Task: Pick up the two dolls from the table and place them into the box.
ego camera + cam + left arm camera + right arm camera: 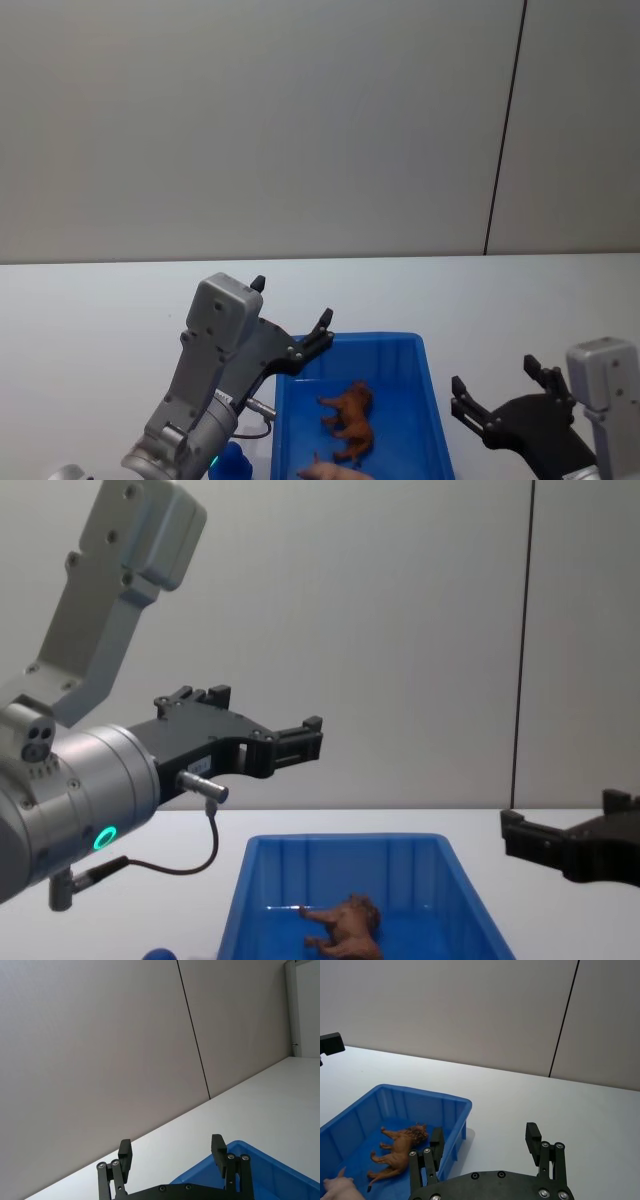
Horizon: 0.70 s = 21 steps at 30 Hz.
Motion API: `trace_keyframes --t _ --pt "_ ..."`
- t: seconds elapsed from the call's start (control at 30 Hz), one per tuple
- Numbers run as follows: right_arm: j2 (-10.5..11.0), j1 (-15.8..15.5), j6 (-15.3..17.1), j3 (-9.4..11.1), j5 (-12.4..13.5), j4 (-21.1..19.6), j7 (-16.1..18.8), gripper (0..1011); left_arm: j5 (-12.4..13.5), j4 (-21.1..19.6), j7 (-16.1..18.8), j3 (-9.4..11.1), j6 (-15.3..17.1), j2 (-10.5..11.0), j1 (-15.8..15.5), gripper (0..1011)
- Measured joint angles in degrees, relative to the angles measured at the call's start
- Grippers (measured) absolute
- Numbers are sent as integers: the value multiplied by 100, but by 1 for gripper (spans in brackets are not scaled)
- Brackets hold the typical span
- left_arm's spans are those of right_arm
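The brown shaggy doll (350, 415) lies on its side on the floor of the blue box (432, 400); it also shows in the right wrist view (400, 1150) and the chest view (345, 928). The dark blue doll (232, 462) sits on the white table (90, 320) just left of the box, partly hidden under my left arm. My left gripper (292, 302) hangs open and empty above the box's far left corner. My right gripper (495, 378) is open and empty, to the right of the box and apart from it.
A pale pinkish shape (335, 472) lies at the near end of the box, cut off by the view's edge. A grey wall with a dark vertical seam (505, 130) stands behind the table. Bare tabletop stretches behind the box and to both sides.
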Motion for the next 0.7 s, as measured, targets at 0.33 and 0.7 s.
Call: trace_keyframes --t 0.33,0.7 --pt "78 -127 -32 54 77 -95 -134 1001 -58 -65 15 -36 187 54 54 1001" --pt "118 -188 -46 80 115 -140 -201 1001 -400 -363 149 -178 800 332 305 1001"
